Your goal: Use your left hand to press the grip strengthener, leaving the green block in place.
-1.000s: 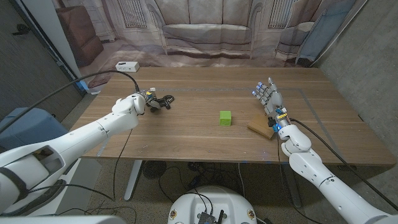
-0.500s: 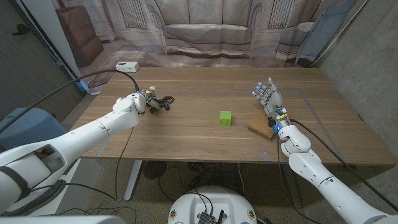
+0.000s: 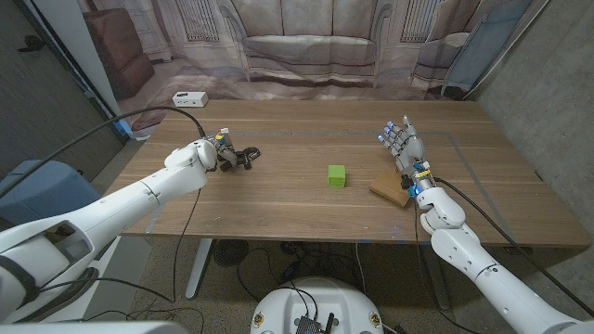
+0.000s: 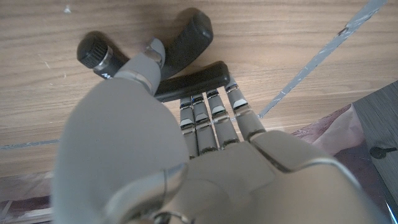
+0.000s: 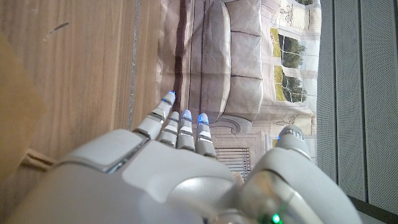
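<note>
The black grip strengthener [image 3: 241,155] lies on the left part of the wooden table [image 3: 306,209]. My left hand [image 3: 210,153] is on it: in the left wrist view its fingers [image 4: 214,112] curl over one black handle [image 4: 198,78] and the thumb sits against the other handle [image 4: 189,38]. The green block [image 3: 336,175] stands near the table's middle, well apart from both hands. My right hand [image 3: 402,145] stands upright at the right side with fingers spread and nothing in it.
A flat tan wooden piece [image 3: 390,192] lies just beside my right wrist. A white box [image 3: 189,98] sits at the far left corner. A black cable [image 3: 139,115] arcs over my left arm. A printed backdrop stands behind the table.
The left hand has edged slightly nearer and tightened over the strengthener's handles. The green block and the right hand are unchanged.
</note>
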